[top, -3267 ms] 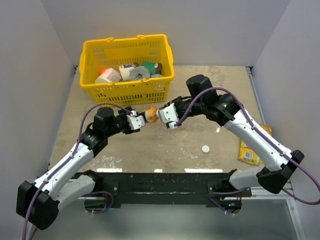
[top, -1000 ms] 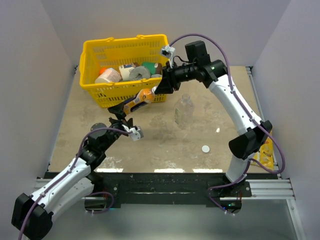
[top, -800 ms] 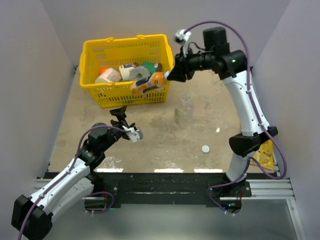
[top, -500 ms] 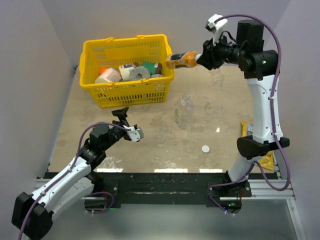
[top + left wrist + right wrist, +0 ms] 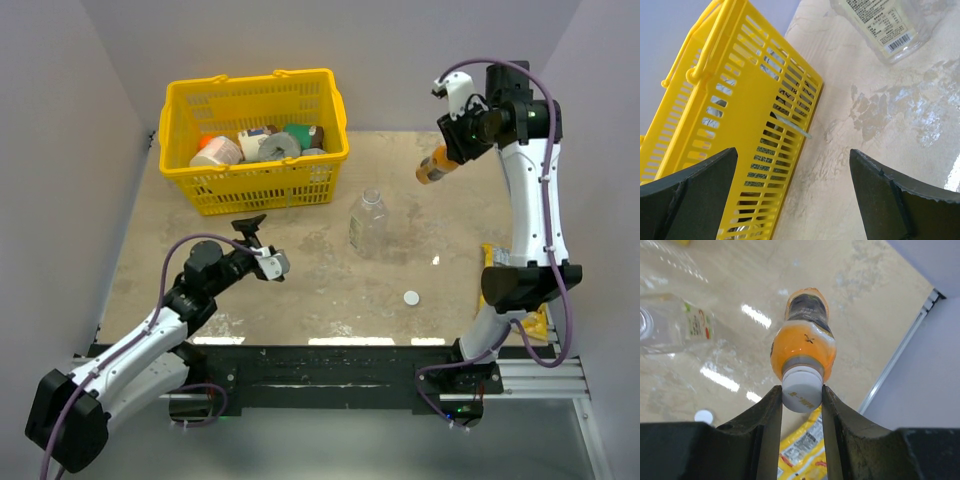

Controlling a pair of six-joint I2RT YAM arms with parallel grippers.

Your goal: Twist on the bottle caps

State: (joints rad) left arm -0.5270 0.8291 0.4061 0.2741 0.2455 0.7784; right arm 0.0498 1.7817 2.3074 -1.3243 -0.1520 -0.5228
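Note:
My right gripper (image 5: 448, 155) hangs in the air at the far right, shut on the white cap (image 5: 801, 395) that sits on the small orange bottle (image 5: 805, 347). The bottle (image 5: 430, 170) hangs from the fingers by that cap, slanting down to the left. The clear ribbed bottle (image 5: 367, 222) stands uncapped mid-table and also shows in the right wrist view (image 5: 675, 322). A loose white cap (image 5: 411, 297) lies on the table in front of it, also in the right wrist view (image 5: 704, 415). My left gripper (image 5: 262, 240) is open and empty beside the basket, well left of the clear bottle (image 5: 885, 25).
A yellow basket (image 5: 255, 180) holding several items stands at the back left, close to my left gripper (image 5: 795, 195), its slatted wall (image 5: 740, 125) on that gripper's left. A yellow snack packet (image 5: 800, 450) lies at the right edge, below the held bottle. Grey walls enclose three sides.
My right arm has swung the orange bottle from in front of the basket across to the far right and raised it a little. The left gripper has opened wider and let go of the bottle, shifting only slightly.

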